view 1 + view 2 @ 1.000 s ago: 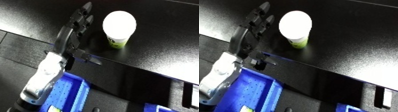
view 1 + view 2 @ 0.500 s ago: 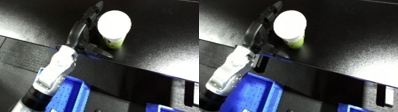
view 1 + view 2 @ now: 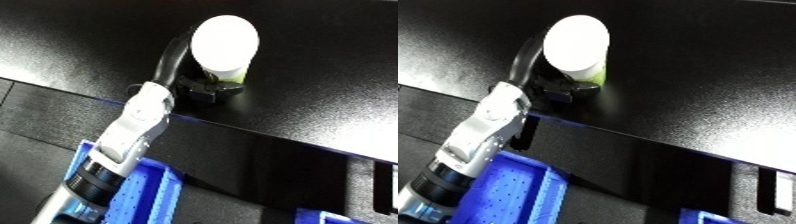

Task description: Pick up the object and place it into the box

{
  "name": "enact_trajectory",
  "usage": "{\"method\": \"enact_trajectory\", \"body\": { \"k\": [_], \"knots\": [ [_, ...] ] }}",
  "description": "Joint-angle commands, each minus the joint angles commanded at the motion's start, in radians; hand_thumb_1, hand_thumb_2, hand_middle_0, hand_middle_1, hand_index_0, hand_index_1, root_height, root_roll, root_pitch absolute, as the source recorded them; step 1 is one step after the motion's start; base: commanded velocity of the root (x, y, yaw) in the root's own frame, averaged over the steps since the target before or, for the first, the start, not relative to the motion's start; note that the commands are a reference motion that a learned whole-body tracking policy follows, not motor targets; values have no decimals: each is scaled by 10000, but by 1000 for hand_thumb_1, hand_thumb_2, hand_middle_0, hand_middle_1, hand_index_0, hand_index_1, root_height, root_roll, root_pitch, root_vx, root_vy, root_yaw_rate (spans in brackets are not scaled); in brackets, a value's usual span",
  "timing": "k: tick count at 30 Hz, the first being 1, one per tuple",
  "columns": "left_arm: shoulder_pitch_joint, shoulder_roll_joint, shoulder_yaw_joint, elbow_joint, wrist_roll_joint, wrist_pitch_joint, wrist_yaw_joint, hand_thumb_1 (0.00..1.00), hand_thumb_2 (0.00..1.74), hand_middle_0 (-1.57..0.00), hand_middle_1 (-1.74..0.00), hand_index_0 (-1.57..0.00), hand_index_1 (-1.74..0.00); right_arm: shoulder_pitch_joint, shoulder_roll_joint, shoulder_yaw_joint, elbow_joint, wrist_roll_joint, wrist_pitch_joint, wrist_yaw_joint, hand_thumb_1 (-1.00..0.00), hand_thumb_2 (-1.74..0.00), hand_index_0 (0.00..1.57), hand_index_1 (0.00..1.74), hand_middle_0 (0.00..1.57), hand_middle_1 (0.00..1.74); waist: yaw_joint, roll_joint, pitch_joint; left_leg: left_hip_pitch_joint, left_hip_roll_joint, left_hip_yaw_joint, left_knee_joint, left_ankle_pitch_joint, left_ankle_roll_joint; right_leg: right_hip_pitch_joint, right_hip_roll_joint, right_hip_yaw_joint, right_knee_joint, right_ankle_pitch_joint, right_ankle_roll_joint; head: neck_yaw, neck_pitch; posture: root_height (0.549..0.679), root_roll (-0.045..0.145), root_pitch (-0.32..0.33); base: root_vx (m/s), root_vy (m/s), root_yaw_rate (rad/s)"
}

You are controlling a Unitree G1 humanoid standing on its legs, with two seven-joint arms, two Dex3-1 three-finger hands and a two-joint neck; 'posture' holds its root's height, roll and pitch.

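Container (image 3: 224,45), white-topped with a yellow-green base, stood upright on the black table (image 3: 338,60), a little in from the table's near edge; left hand (image 3: 191,82) was against the container's left and near sides, fingers curled round its base, grasping it; left forearm (image 3: 133,132) crossed the table's near edge; blue bin (image 3: 513,192) sat below that edge.

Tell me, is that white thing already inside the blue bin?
No, the white-topped object stands on the black table, with the left hand at its base, while the blue bin sits lower down.
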Motion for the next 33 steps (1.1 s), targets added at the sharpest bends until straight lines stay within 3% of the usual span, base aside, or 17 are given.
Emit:
{"method": "enact_trajectory", "body": {
  "k": [6, 13, 16, 22, 33],
  "knots": [
    [-110, -9, -26, 215, -576, 68, -23, 900, 1566, -1413, -1566, -1413, -1566, -29, -3, 35, 20, -30, -5, -6, 0, 0, 0, 0, 0, 0, -4, 32, 0, 33, 0, -13, -62, 20, -12, 12, -29, -4, -24, 2, 2, -159, 75, 615, 19, 5, -8, 8, 11],
    [466, -209, 459, 89, -3100, 753, 99, 900, 1566, -1413, -1566, -1413, -1566, -40, 65, 38, -37, -99, 0, -131, 0, 0, 0, 0, 0, 0, 91, 135, 0, 111, -53, -93, -152, 56, -27, 149, -72, -84, -75, -52, -37, -138, 267, 616, 22, 5, -9, 6, 54],
    [826, -293, 788, -108, -3969, 478, -125, 900, 1566, -1413, -1566, -1413, -1566, -29, 103, 22, -122, -102, 13, -235, 0, 0, 0, 0, 0, 0, 158, 179, 0, 147, -74, -138, -210, 83, -40, 211, -86, -123, -97, -84, -66, -51, 291, 617, 24, 5, -8, 3, 73],
    [1580, -143, 1565, -1348, -3404, -675, -227, 900, 1566, -1413, -1566, -1413, -1566, 251, 122, -68, -381, 28, -60, -397, 0, 0, 0, 0, 0, 0, 382, 259, 0, 132, -150, -259, -248, 115, -52, 252, -109, -214, -62, -173, -161, 169, 326, 617, 26, 7, -4, -12, 81],
    [3576, 649, 3558, -3951, -1769, -1377, 441, 900, 1566, -1413, -1566, -1413, -1566, 1281, 81, -567, -976, 335, -340, -438, 0, 0, 0, 0, 0, 0, 928, 436, 0, 5, -344, -532, -159, 97, -34, 262, -149, -390, 124, -375, -324, 667, 362, 615, 30, 12, 7, -33, 97]
  ]
}}
